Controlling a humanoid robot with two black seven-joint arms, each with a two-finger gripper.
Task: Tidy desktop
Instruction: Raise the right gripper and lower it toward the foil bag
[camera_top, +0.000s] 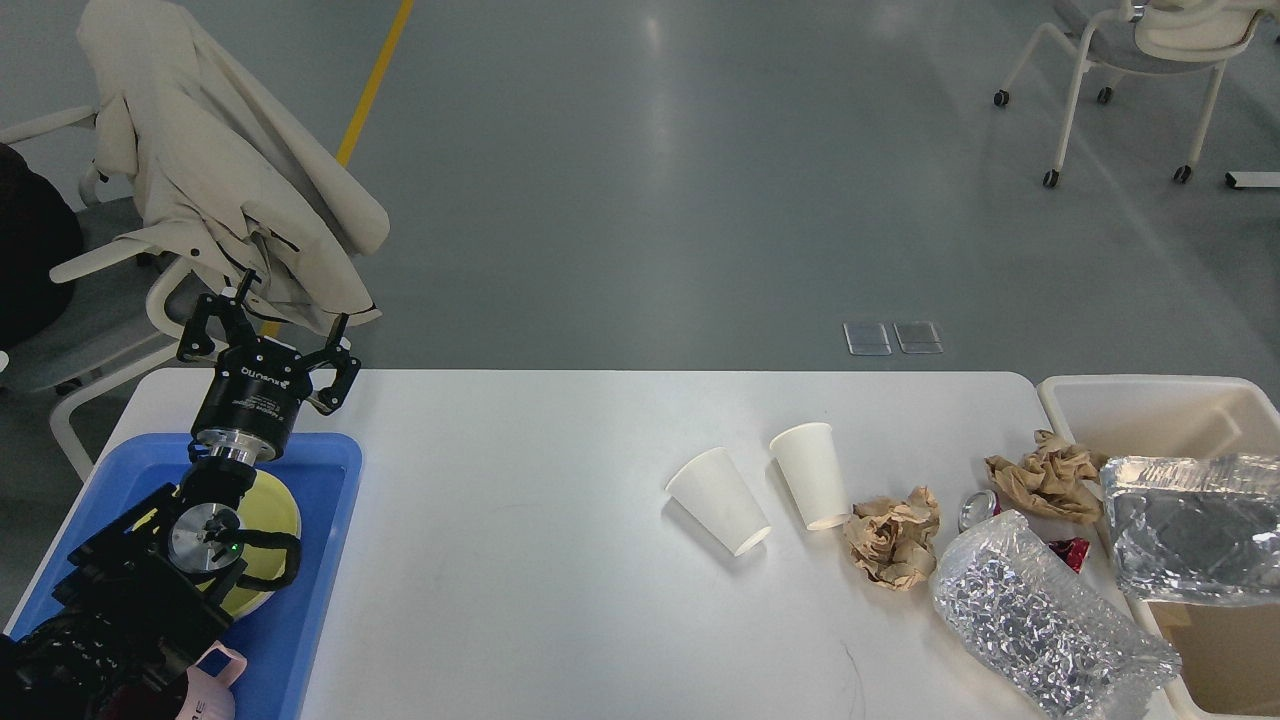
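White matte desktop fills the lower frame; stiff, smooth, likely slippery, and not itself something to grip. Clutter sits toward its right edge: two paper cups on their sides, light and crushable, best pinched at the rim; crumpled brown paper, soft; a foil-look bag, crinkly; a can partly hidden. Foil tray rests over the bin off the right edge. Blue tray at the left edge. Left gripper above the far-left corner, fingers spread, empty; small lettering on its body, unreadable. Right gripper unseen.
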